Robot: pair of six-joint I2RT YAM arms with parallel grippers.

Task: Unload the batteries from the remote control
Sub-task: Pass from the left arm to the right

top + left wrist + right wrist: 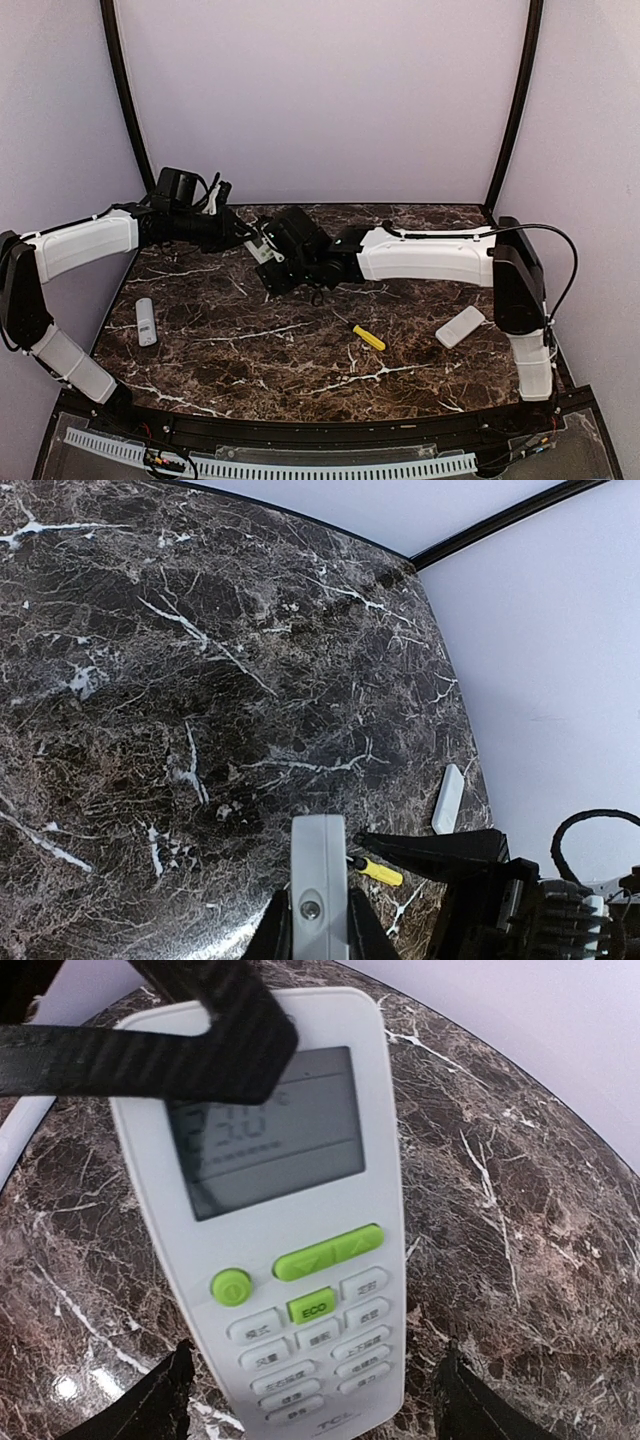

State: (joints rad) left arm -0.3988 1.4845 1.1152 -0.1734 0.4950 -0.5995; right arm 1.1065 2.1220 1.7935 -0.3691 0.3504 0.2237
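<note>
Pinching the top of the white remote (pixel 290 1260), the left gripper (pixel 318 912) covers part of its screen; right gripper (pixel 315 1390) jaws stand spread either side of its lower end, batteries hidden

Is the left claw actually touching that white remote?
Touching. The left wrist view shows the left claw closed on the remote, its jaws pressed against its front and back with no gap.
</note>
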